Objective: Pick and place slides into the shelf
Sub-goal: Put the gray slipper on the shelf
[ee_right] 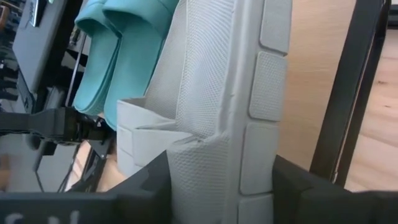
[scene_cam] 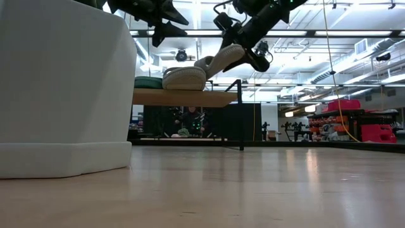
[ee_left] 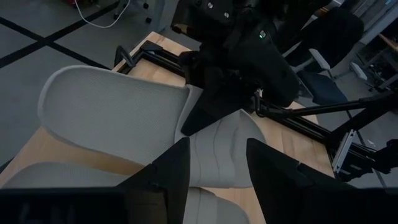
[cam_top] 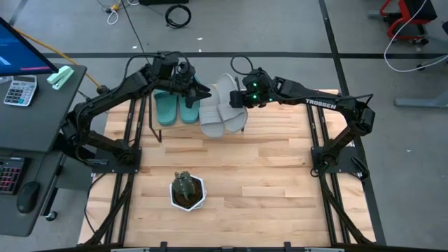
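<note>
Counting four slides: two teal slides (cam_top: pixel 176 107) flat and side by side on the shelf (scene_cam: pixel 183 97), plus two grey ones just beside them toward the right arm. One flat grey slide (cam_top: pixel 211 115) lies on the board; the other, the tilted grey slide (cam_top: pixel 233 106), leans on edge against it, its far end raised off the board in the low view. Right gripper (cam_top: pixel 238 99) sits at that tilted slide, its fingers (ee_right: pixel 305 186) straddling the sole with the jaws partly apart; can't tell whether they actually pinch it. Left gripper (cam_top: pixel 199 92) hovers above the shelf over the teal/grey boundary, jaws partly spread, nothing between them, grey strap below in its wrist view. One potted plant (cam_top: pixel 187 190) in a white pot stands well apart, near the front of the table (cam_top: pixel 266 175). Surface is light butcher-block wood with black rails at each side. Around it: grey floor with loose cables, a side desk with a calculator (cam_top: pixel 20 90), a red cart (scene_cam: pixel 377 130) far back.
</note>
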Controlling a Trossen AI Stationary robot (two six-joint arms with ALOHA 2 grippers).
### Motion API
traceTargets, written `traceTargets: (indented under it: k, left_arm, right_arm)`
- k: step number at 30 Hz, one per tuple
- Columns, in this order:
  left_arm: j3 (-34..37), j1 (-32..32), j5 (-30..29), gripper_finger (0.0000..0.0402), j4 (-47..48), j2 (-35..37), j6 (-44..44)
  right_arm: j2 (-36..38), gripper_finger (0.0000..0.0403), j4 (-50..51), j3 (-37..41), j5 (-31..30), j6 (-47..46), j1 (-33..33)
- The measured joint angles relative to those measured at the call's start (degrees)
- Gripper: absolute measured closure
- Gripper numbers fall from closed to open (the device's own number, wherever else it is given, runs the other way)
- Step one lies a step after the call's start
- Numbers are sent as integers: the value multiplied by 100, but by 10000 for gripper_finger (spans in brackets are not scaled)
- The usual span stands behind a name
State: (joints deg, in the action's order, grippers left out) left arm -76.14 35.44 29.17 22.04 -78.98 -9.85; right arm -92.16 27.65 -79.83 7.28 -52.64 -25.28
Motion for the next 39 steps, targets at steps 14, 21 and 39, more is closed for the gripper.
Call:
traceTargets:
  k: [14, 21, 39]
  left_arm:
    - [0, -7, 0, 240, 4, 0, 0]
    - [0, -7, 0, 239, 2, -1, 1]
    - [0, -4, -2, 239, 7, -12, -152]
  right_arm:
    - [0, 146, -23, 0, -515, 292, 85]
    - [0, 144, -19, 0, -684, 277, 122]
    - [2, 128, -60, 0, -922, 467, 146]
